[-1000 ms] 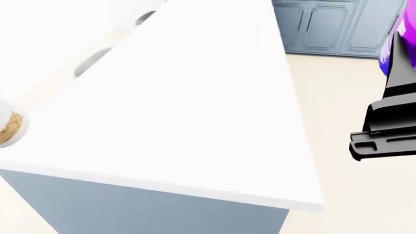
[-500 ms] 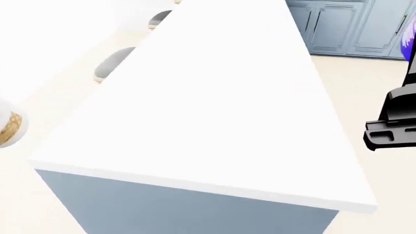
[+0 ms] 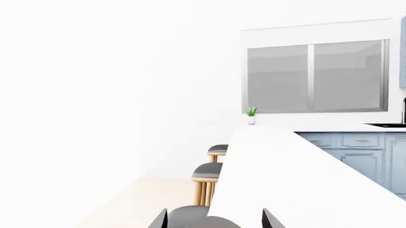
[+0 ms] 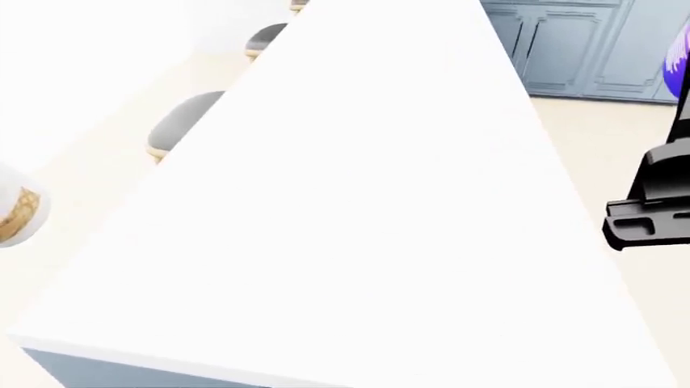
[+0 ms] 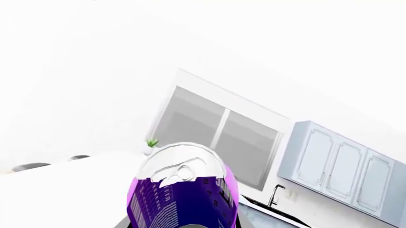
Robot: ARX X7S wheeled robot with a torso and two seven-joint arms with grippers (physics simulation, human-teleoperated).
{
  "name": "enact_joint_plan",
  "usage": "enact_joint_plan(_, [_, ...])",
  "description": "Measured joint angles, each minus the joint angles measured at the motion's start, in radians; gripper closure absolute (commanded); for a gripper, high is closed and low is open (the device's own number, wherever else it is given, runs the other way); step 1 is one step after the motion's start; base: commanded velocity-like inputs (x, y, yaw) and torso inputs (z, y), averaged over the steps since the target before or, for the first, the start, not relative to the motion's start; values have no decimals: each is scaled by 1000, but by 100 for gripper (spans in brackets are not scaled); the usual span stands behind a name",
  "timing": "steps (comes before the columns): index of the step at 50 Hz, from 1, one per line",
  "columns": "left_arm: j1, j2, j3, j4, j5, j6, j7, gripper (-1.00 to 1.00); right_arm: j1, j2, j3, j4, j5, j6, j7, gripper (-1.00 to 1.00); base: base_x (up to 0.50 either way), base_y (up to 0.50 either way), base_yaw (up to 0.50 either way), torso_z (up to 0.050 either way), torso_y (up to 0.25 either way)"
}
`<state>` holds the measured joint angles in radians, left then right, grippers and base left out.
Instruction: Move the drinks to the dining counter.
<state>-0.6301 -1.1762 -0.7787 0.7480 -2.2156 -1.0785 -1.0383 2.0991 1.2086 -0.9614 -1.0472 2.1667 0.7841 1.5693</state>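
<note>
The dining counter (image 4: 367,202), a long plain white top, fills the middle of the head view and runs away from me in the left wrist view (image 3: 285,180). The white bottle (image 4: 13,215) with its beige label hangs in the air off the counter's left side, at the frame edge. A rounded grey top (image 3: 216,223) shows between the dark fingertips of my left gripper (image 3: 216,224), which is shut on the bottle. The purple can (image 5: 184,197) with a silver top stands at the bottom middle of the right wrist view. My right gripper (image 4: 666,162) holds it off the counter's right side.
Grey round stools (image 4: 181,123) line the counter's left side (image 3: 210,172). Blue-grey cabinets (image 4: 582,40) stand beyond the far right. A small potted plant (image 3: 251,114) sits at the counter's far end, below a window (image 3: 314,76). A tap (image 5: 274,194) shows by the wall cupboards.
The head view has moved closer over the counter, so its near edge has slid down to the frame's bottom. Both arms keep their places at the frame edges with their drinks.
</note>
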Motion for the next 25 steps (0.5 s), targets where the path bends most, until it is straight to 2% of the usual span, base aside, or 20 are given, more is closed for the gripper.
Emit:
enact_joint_plan(9, [-10,-11,25,4,9,18,6,100,-7,-13,-14,0,-15,-8,0,100,0,0,0,0,1])
enact_joint_plan(15, [-51,-54,117,11,37,83,32,100,-10,-40,-34,20,-38,-12,-16,100,0,0,0,2,0])
enact_joint_plan(20, [-141,-92,290,17,84,166,67,100,-21,-72,-48,54,-75,-8,-45,100,0,0,0,0,0])
enact_joint_plan(25, [-330,-66,531,2,118,198,65,100,-53,-106,-62,97,-137,-5,-92,100,0,0,0,0,2])
